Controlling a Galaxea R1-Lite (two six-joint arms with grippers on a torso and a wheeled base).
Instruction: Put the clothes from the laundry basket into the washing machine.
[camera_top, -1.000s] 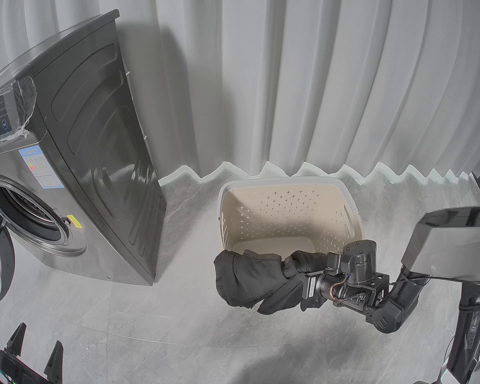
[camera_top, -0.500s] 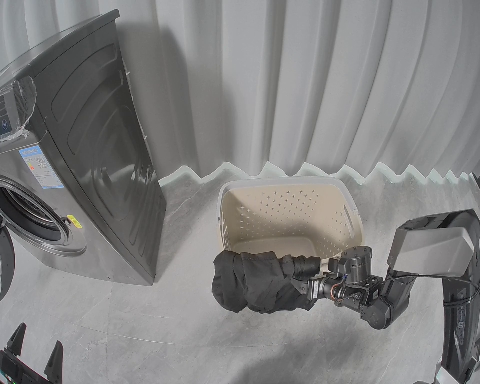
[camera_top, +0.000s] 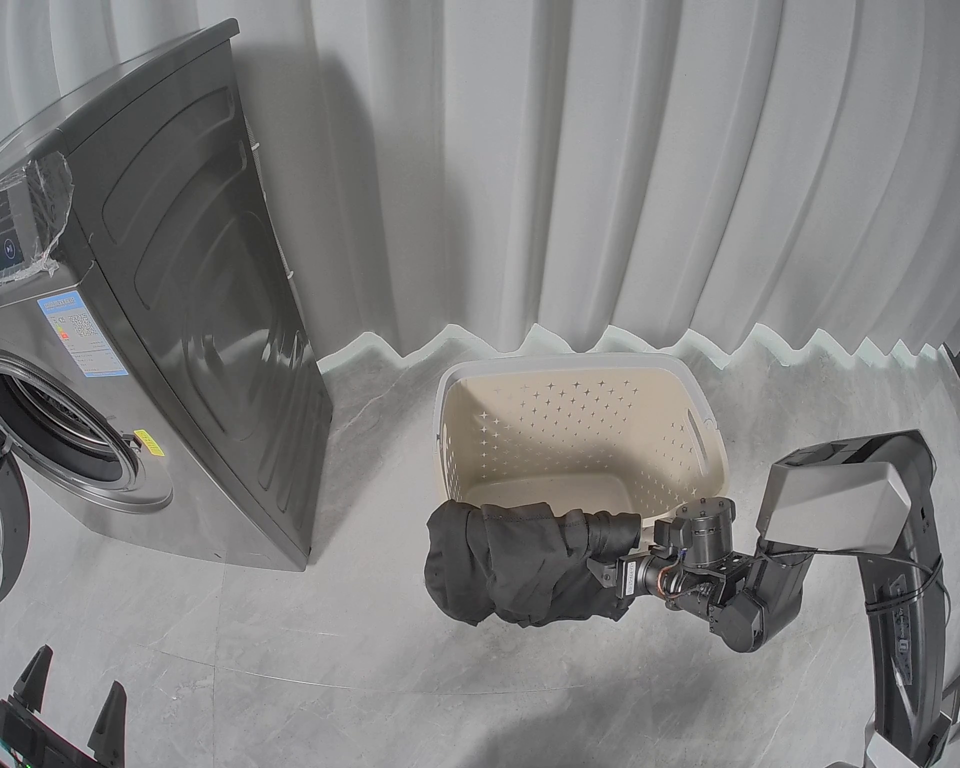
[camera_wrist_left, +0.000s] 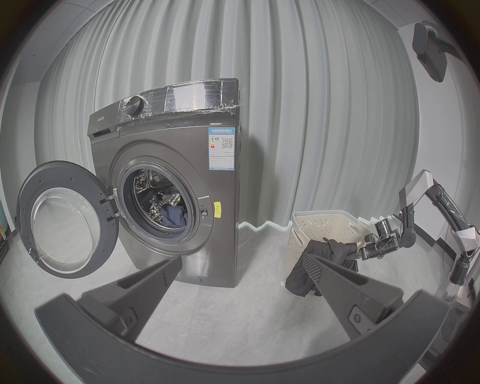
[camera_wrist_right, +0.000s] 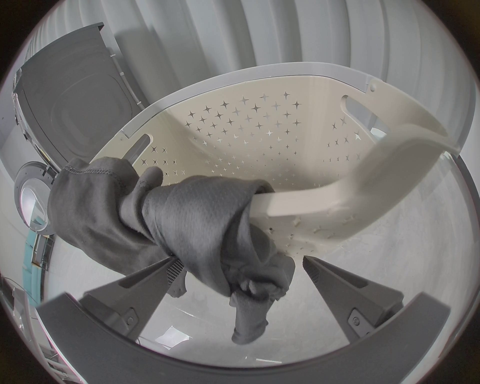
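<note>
**Head view:** a dark garment (camera_top: 520, 565) hangs over the near rim of the laundry basket (camera_top: 690, 400). The right gripper (camera_top: 608, 575) meets it, fingertips hidden by cloth. The washing machine (camera_top: 180, 300), far left, and the left gripper (camera_top: 78, 672), near left, are cut off.

**Left wrist view:** left gripper spread, empty; door (camera_wrist_left: 65, 217) open; drum (camera_wrist_left: 160, 205) contents unclear.

**Right wrist view:** right gripper released, the dark garment sagging between its parted fingers (camera_wrist_right: 150, 285).

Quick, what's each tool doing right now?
Left tool: open, empty.
Right tool: open, straddling the dark garment draped over the laundry basket rim.
</note>
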